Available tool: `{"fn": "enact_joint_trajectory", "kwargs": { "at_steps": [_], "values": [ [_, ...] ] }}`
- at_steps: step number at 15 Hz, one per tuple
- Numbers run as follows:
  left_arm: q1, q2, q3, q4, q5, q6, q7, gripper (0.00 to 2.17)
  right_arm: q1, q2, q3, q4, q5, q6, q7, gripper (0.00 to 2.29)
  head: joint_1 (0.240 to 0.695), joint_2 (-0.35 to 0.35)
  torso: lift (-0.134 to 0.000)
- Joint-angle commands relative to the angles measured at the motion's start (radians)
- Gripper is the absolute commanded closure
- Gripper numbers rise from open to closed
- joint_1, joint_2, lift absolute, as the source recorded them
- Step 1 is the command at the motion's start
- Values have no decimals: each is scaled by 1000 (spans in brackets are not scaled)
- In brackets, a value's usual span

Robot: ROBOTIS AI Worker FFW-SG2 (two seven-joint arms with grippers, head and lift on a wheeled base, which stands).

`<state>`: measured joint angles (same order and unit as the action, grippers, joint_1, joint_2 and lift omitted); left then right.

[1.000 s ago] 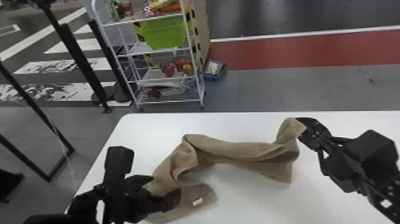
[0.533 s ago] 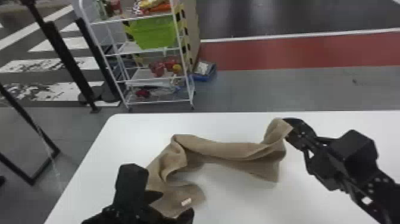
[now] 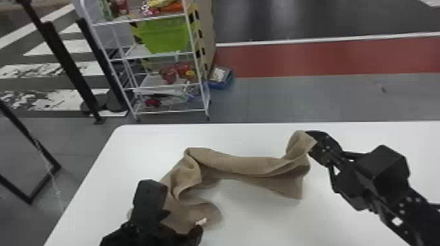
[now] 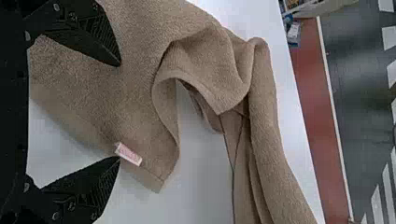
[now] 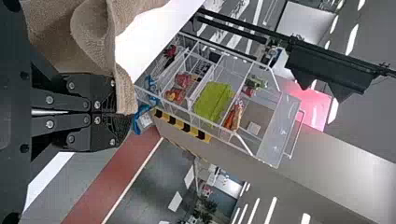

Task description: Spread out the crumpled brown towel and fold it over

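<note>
Brown towel (image 3: 235, 165) is sprawling twisted across the bench (image 3: 262, 216), one end rising to the right gripper (image 5: 122, 114), whose jaws are clamping it. The left gripper (image 4: 119, 111) is holding its jaws apart near the label (image 4: 128, 154), perhaps above it; closing too high is risking a missed pinch.

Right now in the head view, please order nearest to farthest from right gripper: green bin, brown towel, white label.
1. Brown towel: held in right gripper.
2. White label: on towel's left part.
3. Green bin: left, beyond the table.
</note>
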<state>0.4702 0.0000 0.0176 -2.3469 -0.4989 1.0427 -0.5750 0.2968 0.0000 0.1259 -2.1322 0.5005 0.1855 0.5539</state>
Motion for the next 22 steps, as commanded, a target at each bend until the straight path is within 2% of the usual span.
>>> {"fn": "enact_joint_trajectory", "kwargs": {
  "at_steps": [1, 2, 4, 6, 8, 10, 11, 13, 16, 19, 20, 21, 22],
  "values": [
    [-22, -3, 22, 27, -3, 6, -6, 208, 1, 1, 0, -2, -8, -2, 0, 2145, 695, 212, -122],
    [-30, -3, 28, 40, -3, 15, -16, 215, 1, 1, 0, -2, -8, -2, 0, 2145, 695, 219, -122],
    [-47, -3, 39, 61, -33, 21, -65, 471, 1, 1, 0, -6, -10, -2, 0, 2145, 695, 230, -122],
    [-59, -3, 73, 57, -43, 43, -148, 1328, 1, 1, 0, -6, -13, -2, 0, 2145, 695, 230, -122],
    [-54, -3, 102, 38, -39, 43, -181, 2030, 4, 1, -5, -9, -10, 1, 0, 2145, 695, 234, -122],
    [-41, -3, 151, -20, -27, 43, -232, 2030, 2, 1, -8, -9, -13, 1, 0, 2145, 695, 242, -122],
    [-39, -3, 202, -48, -7, 49, -292, 2030, 4, 1, -9, -9, -13, 1, 0, 2145, 695, 249, -122],
    [-54, -3, 295, -74, 43, 55, -362, 2030, 10, 1, -12, -9, -10, 1, 1, 2145, 695, 258, -122],
    [-160, -3, 380, -8, 8, 70, -483, 2027, 12, 1, -14, 18, 23, -14, 6, 2145, 695, 292, -122],
    [-234, -3, 412, 95, -9, 70, -503, 2020, 18, -8, -20, 48, 67, -63, 37, 2145, 695, 313, -122],
    [-263, -3, 415, 132, -27, 70, -503, 1882, 19, -8, -25, 57, 95, -91, 50, 2145, 695, 323, -122],
    [-282, -3, 415, 162, -47, 70, -494, 1366, 22, -9, -29, 67, 115, -128, 78, 2145, 695, 336, -122],
    [-280, -3, 412, 166, -52, 70, -465, 532, 24, -14, -29, 75, 124, -149, 84, 2145, 695, 341, -122]
  ]
}}
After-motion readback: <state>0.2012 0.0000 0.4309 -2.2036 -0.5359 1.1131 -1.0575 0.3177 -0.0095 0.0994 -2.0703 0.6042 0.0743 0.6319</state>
